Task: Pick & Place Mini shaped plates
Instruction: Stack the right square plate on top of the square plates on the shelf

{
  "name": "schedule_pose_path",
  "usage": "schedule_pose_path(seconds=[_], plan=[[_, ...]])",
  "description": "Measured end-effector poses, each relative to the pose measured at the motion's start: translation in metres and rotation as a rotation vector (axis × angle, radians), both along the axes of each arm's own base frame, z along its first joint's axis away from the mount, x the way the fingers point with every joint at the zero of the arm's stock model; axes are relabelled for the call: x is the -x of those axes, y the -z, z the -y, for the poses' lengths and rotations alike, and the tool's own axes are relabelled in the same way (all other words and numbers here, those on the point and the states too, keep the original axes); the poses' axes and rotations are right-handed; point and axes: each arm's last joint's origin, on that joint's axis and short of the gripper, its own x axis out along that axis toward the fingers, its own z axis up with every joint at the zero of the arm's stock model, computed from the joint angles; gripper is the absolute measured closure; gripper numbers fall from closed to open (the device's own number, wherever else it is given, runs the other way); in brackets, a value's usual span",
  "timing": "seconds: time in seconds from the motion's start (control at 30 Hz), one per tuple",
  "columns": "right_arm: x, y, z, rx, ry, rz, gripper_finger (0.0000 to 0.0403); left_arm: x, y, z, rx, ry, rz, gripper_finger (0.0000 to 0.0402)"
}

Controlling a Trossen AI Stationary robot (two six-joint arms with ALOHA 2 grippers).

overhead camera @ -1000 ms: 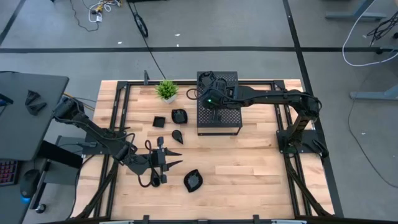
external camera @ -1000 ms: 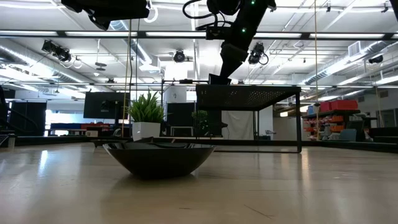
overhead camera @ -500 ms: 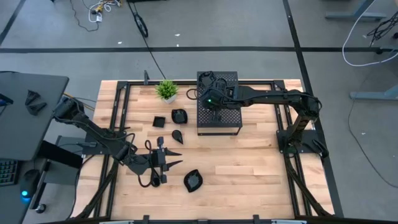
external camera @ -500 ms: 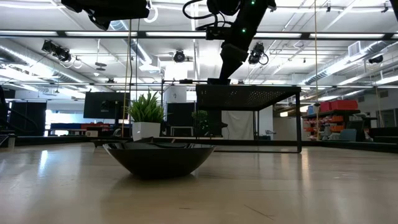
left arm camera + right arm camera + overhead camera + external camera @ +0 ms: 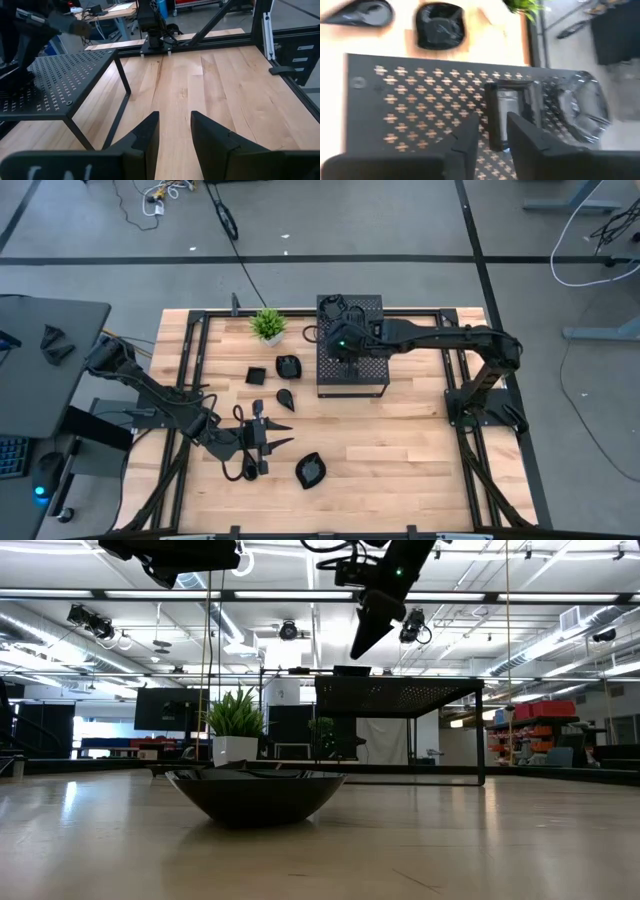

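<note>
Several glossy black mini plates lie on the wood left of the perforated box (image 5: 352,370): a square one (image 5: 256,375), a rounded one (image 5: 288,366), a teardrop (image 5: 284,397) and a leaf shape (image 5: 310,470), which looms large in the low view (image 5: 255,795). On the box top rest a small square plate (image 5: 512,110) and a glossy rounded plate (image 5: 575,107). My right gripper (image 5: 362,640) hangs part open just above the box top (image 5: 492,125), closing at the small square plate. My left gripper (image 5: 175,125) is open and empty, well above the table near its near left part (image 5: 278,438).
A small green potted plant (image 5: 268,325) stands at the far edge, left of the box. A black metal frame (image 5: 440,315) borders the table. Bare wood lies to the right of the box and along the near edge (image 5: 400,450).
My right gripper has risen from the box top, where its fingertips stood a second ago, and now hangs just above it. A small plate stays lying on the box. The left arm has kept still.
</note>
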Motion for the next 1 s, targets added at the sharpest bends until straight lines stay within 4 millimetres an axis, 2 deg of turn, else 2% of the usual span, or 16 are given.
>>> schedule_pose_path(seconds=[0.1,0.3,0.5,0.87,1.0], plan=[[0.0,-0.001,-0.001,-0.064,-0.032,0.019,0.0326,0.0,0.0,0.0,0.0,0.0,0.0,0.0285],[0.002,-0.001,0.012,-0.102,0.023,0.045,0.0396,0.0,0.0,0.0,0.0,0.0,0.0,0.0285],[0.003,-0.001,0.021,-0.168,0.025,0.072,0.0392,0.0,0.0,0.0,0.0,0.0,0.0,0.0285],[0.002,0.023,0.024,-0.18,0.03,0.086,0.0396,0.0,0.0,0.0,0.0,0.0,0.0,0.0285],[0.002,0.023,0.024,-0.185,0.019,0.092,0.0398,0.0,0.0,0.0,0.0,0.0,0.0,0.0285]])
